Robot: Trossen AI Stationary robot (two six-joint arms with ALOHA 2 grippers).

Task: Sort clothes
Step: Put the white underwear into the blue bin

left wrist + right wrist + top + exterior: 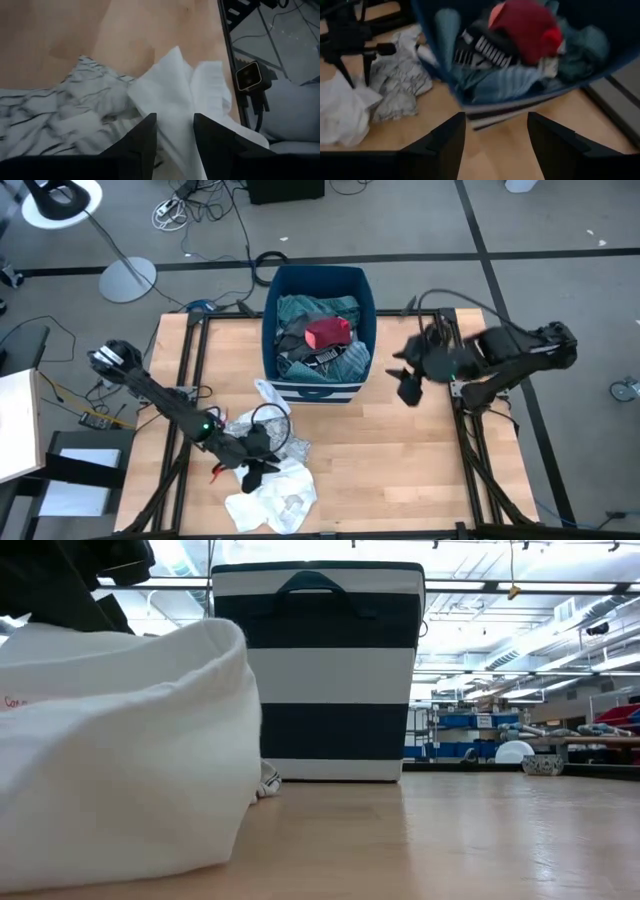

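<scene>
A plain white garment and a black-printed white one lie crumpled on the table's near left part. My left gripper is open low over them. In the left wrist view its fingertips stand on either side of a raised fold of the white garment, with the printed one beside it. The dark blue bin stands at the far middle and holds teal cloth, a small red piece and black cloth. My right gripper is open and empty, in the air right of the bin. My left gripper comes from above with its fingers astride the white garment's fold. I cannot tell whether they touch it. The garment lies slack on the table.
The bin's striped front wall faces the near edge. The white garment fills the left of the low view. Bare wood lies near and right of the bin. Metal frame rails run along both table sides.
</scene>
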